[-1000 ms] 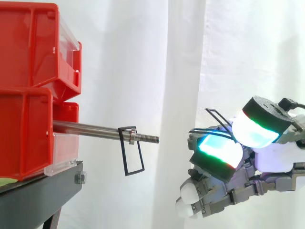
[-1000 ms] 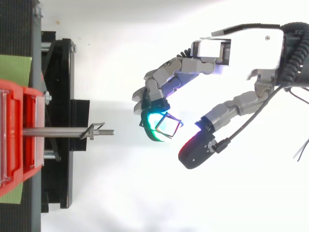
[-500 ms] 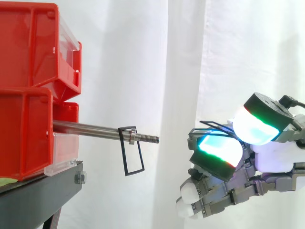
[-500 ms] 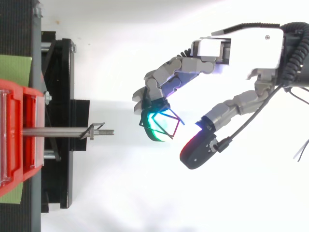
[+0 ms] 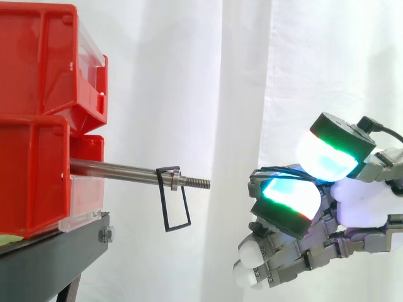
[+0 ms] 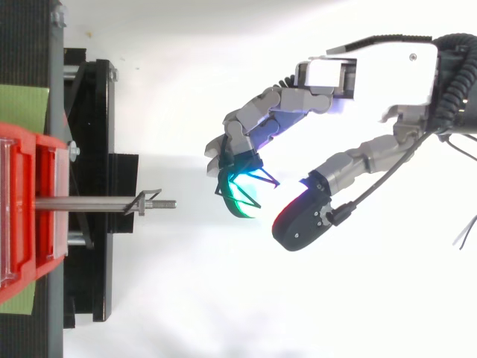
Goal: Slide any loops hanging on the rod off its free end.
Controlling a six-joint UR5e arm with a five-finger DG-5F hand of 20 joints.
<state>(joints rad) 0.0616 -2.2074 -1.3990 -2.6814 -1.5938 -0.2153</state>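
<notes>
Side view: camera beside work, about rod (image 5: pixel 119 170) height, looking level across toward white curtain (image 5: pixel 189 63). Close range. Red bins (image 5: pixel 38 126) and black stand (image 5: pixel 50 258) cut by left edge; hand (image 5: pixel 362 211) enters from right.
Top view: camera overhead, facing straight down, similarly close. Bins at left edge, hand from right edge.
Shared: rod's free end, hanging loop (image 5: pixel 163 201), bin fronts, stand, hand.

No legible text, label, number or sign in side view or top view
</notes>
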